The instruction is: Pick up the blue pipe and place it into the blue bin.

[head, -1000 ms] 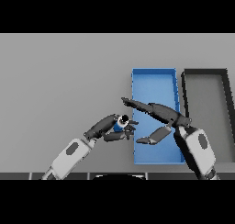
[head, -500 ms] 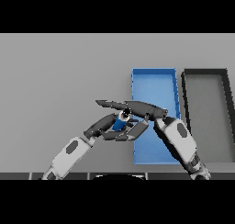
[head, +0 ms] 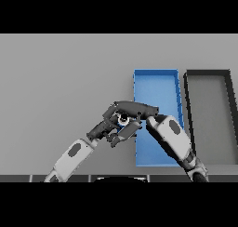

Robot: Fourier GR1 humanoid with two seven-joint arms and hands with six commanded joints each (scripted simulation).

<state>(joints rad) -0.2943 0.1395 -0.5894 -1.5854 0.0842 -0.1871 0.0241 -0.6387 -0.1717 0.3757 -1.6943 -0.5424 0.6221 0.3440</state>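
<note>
Head view: both hands, left and right, curl around the pipe beside the bin; probably light, rigid, slippery—grip mid-body.

The blue pipe is short, and only its pale round end with a dark opening shows clearly. It sits just left of the blue bin, a long, open rectangular tray with raised walls.
</note>
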